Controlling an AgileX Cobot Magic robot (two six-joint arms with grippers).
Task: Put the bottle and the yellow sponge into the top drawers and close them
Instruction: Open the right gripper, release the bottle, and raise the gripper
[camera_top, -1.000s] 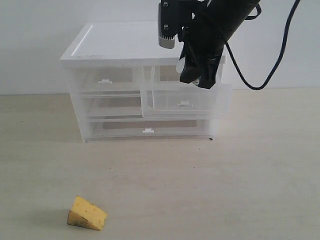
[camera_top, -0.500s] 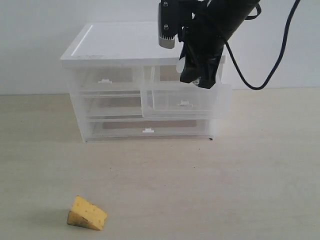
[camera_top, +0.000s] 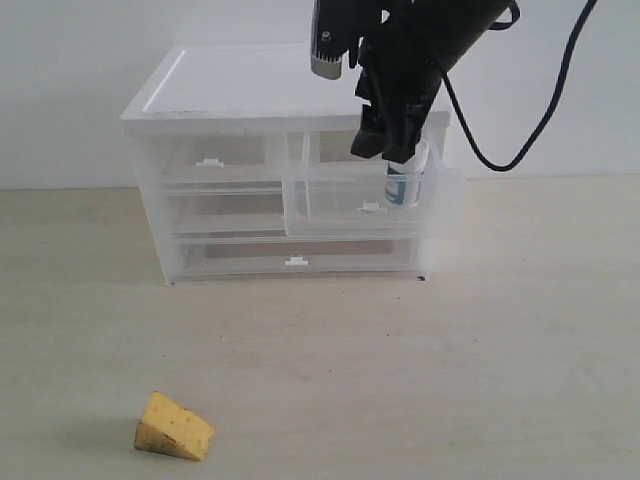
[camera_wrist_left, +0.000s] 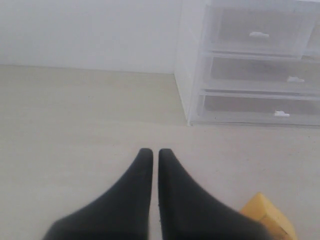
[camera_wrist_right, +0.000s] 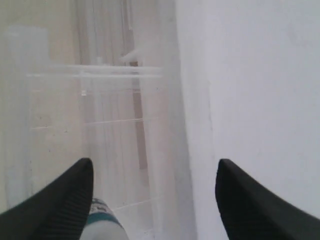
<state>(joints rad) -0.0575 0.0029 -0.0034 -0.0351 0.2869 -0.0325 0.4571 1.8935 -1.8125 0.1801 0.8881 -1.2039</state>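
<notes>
The bottle (camera_top: 406, 186), white with a teal label, stands upright in the right top drawer (camera_top: 335, 203), which is pulled out. My right gripper (camera_top: 386, 148) hangs just above it, jaws open and wide apart; the right wrist view shows the bottle (camera_wrist_right: 102, 226) beside one finger of the right gripper (camera_wrist_right: 154, 165), not gripped. The left top drawer (camera_top: 210, 160) is shut. The yellow sponge (camera_top: 175, 427) lies on the table at the front left. My left gripper (camera_wrist_left: 151, 151) is shut and empty, with the sponge (camera_wrist_left: 267, 220) well below it, ahead to the right.
The white drawer unit (camera_top: 240, 90) stands at the back of the beige table, against a pale wall. Below the top drawers are two full-width drawers (camera_top: 295, 258), both shut. A black cable (camera_top: 545, 140) loops down from the right arm.
The right jaws have spread apart and the bottle has left them; it now stands in the pulled-out drawer. The right gripper has lifted slightly. Sponge unmoved.
</notes>
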